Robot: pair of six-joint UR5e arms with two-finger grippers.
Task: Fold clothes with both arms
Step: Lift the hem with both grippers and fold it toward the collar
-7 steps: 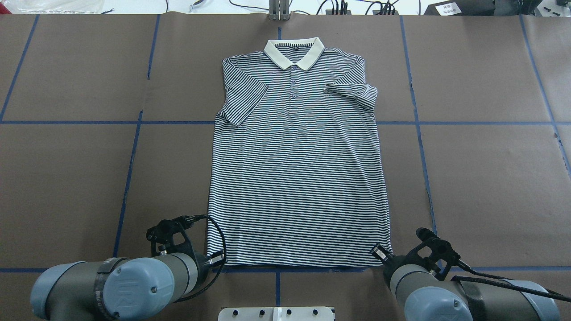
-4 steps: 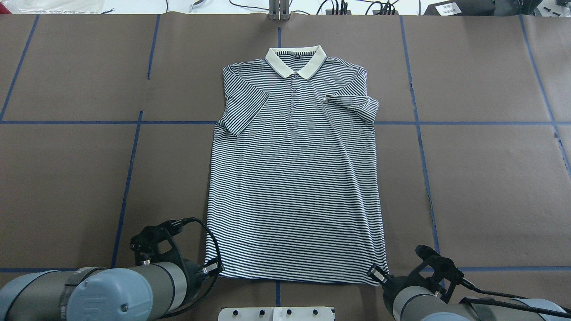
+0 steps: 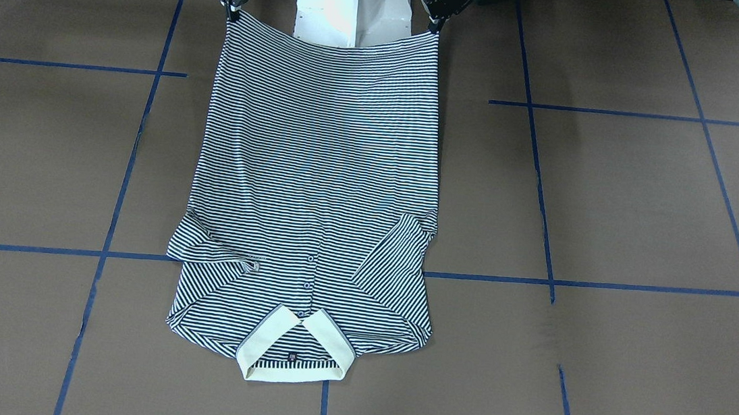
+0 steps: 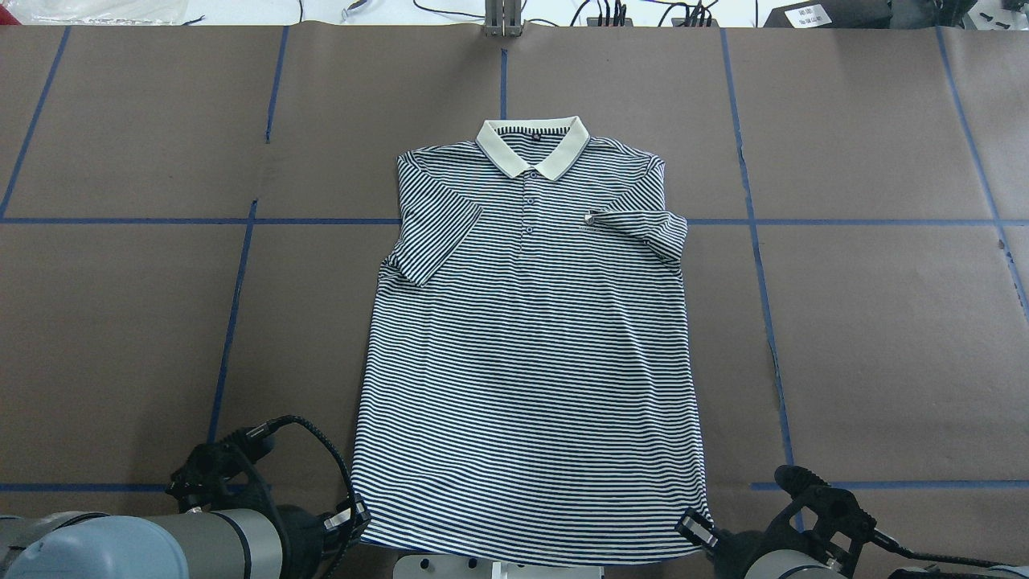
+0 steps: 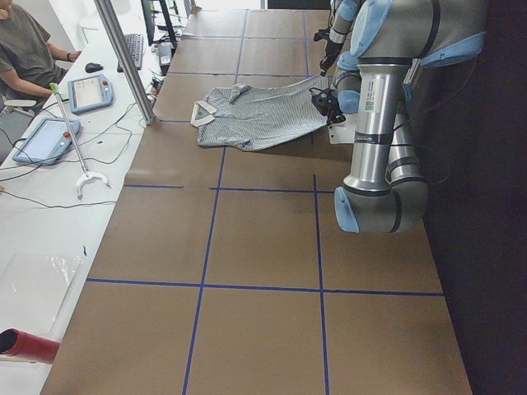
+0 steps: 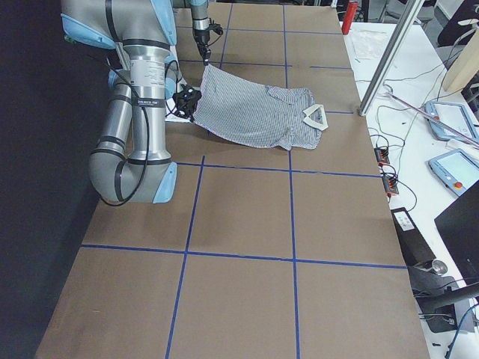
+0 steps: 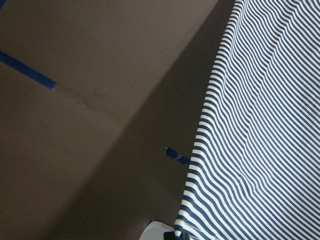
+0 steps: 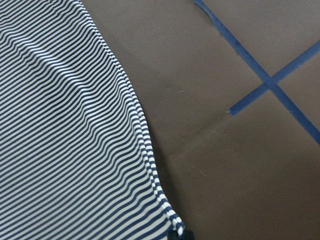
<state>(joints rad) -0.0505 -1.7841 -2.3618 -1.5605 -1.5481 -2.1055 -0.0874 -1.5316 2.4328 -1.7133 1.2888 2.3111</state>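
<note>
Centrally on the desk (image 4: 884, 322) lies the striped polo shirt (image 4: 526, 346), face up. Its cream collar (image 4: 532, 145) is set in the upper middle of the overhead view and its hem (image 4: 530, 551) runs along that view's bottom edge. Both short sleeves are turned inward over the chest. The one on the left of the overhead frame (image 4: 430, 233) is laid diagonally, and the one on the right (image 4: 647, 229) is laid across so that the chest logo (image 4: 591, 215) is partly covered. By this tucking the garment is narrowed to a near rectangle, which is judged to suit a lengthwise fold.

The hem is gripped at both corners. The left end effector (image 3: 436, 23) is pinched on the corner at the upper right of the front-facing view, and the right end effector (image 3: 233, 8) is pinched on the corner at the upper left. In each wrist view the striped edge is seen running down into the bottom of the frame, where it is nipped.

Between the two grips the hem is drawn into a shallow, taut curve over the white pedestal base (image 3: 348, 2). In the side views this end is seen raised off the desk, while the collar end is left lying flat. The even hold on both corners is judged to keep the cloth spread and free of wrinkles, and to keep the sleeves from slipping out. The fold itself is judged not yet made, since no part of the body has been laid over another.
</note>
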